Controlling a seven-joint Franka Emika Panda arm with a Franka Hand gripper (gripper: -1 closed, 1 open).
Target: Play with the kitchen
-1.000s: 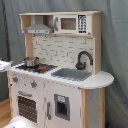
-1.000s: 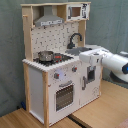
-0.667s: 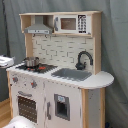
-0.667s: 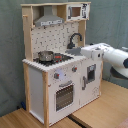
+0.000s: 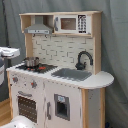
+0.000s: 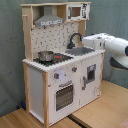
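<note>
arm (image 6: 107,44) – comes in from the second exterior view's right, beside the counter | gripper – fingers hidden, grip can't be told | kitchen (image 6: 60,75) – just beside arm's tip, sink (image 6: 80,51) nearest, pot (image 6: 46,55) on hob beyond

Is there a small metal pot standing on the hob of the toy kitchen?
Yes, in the second exterior view a metal pot stands on the hob of the kitchen.

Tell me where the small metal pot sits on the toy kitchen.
The pot sits on the hob, on the first exterior view's left, below the range hood and across from the sink.
</note>
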